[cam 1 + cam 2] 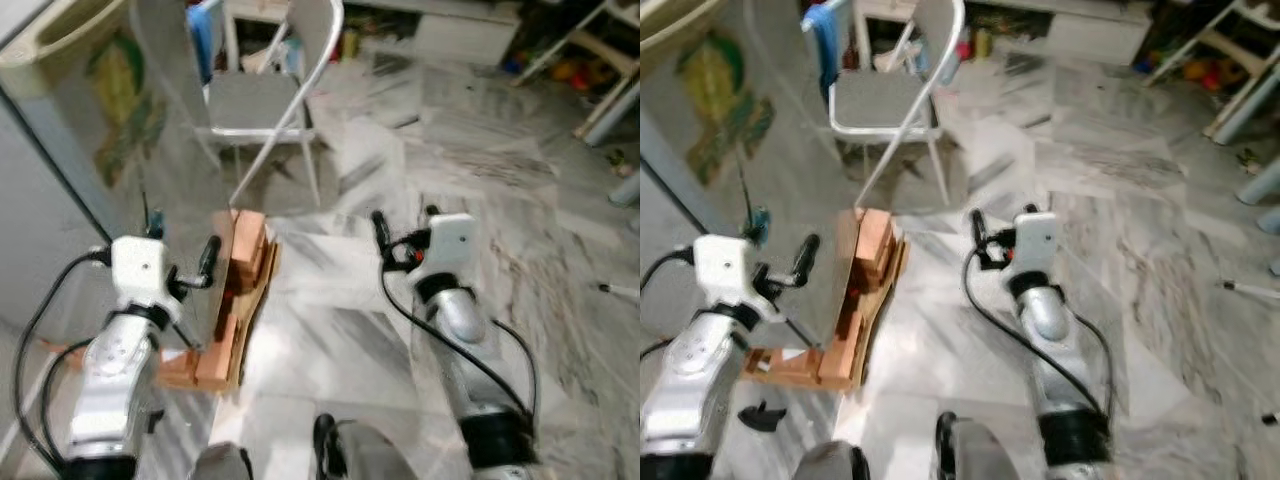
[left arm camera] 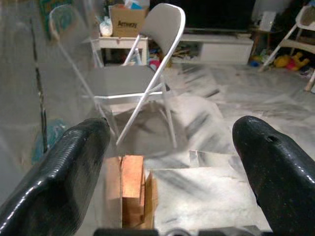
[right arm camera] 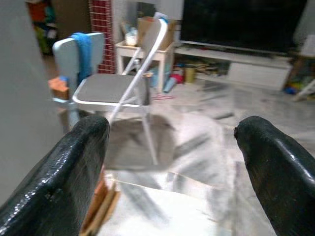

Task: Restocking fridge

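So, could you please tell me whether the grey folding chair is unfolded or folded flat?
Unfolded: the folding chair stands on the marble floor, seat level, backrest up.

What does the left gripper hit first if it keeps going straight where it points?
Likely the folding chair: the open left gripper aims at it, with the wooden stack lower, beneath the line. Depth is unclear because of blur.
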Robot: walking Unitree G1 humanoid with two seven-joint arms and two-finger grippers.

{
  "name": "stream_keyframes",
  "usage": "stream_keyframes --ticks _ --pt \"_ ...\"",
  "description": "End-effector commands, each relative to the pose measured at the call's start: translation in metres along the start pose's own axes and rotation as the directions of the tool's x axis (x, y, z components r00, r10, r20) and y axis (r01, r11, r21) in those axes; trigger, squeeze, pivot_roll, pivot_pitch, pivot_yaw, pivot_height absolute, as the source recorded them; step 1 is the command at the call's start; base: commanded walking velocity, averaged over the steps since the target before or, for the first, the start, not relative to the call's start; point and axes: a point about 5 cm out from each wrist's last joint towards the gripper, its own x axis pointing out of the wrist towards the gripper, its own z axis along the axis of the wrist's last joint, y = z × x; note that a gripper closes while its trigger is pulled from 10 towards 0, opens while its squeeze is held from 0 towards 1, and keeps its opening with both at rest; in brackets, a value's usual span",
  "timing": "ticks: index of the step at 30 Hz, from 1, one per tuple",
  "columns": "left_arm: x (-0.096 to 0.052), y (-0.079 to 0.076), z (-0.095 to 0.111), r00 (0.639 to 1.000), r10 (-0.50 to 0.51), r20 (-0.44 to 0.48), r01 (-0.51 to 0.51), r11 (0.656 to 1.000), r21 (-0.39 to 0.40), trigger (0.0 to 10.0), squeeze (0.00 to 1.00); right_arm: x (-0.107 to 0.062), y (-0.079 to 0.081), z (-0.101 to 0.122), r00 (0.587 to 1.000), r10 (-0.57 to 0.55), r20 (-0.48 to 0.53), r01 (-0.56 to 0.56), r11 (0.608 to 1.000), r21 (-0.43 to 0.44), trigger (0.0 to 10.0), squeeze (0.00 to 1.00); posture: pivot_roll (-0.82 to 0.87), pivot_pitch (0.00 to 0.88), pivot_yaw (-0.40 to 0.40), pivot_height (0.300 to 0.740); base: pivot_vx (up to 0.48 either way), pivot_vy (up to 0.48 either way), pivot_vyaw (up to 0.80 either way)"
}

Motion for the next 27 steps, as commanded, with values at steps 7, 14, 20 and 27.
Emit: stream_keyframes --ticks 7,14,20,27 --pt "-0.005 0.022 -0.006 0.987 0.159 -0.025 -0.159 0.987 0.024 10.0 0.00 -0.001 0.003 0.002 1.000 0.027 -0.013 -0.027 0.999 -0.024 10.0 0.00 0.11 0.115 -0.052 0.740 0.000 0.000 0.00" --pt "0.001 0.036 -0.014 0.970 0.238 -0.052 -0.238 0.971 0.017 10.0 0.00 -0.003 -0.004 -0.002 0.999 0.027 -0.041 -0.028 0.999 -0.025 10.0 0.00 0.11 0.131 -0.065 0.740 0.000 0.000 0.00" --pt "0.029 0.026 -0.007 0.979 0.204 -0.020 -0.204 0.979 0.013 10.0 0.00 -0.001 -0.003 0.001 0.999 0.036 -0.036 -0.037 0.998 -0.042 10.0 0.00 0.10 0.131 -0.073 0.740 0.000 0.000 0.00" --pt "0.039 0.028 -0.013 0.977 0.208 -0.046 -0.206 0.978 0.027 10.0 0.00 0.000 -0.008 0.004 0.999 0.021 -0.029 -0.022 0.999 -0.036 10.0 0.00 0.09 0.133 -0.072 0.740 0.000 0.000 0.00"
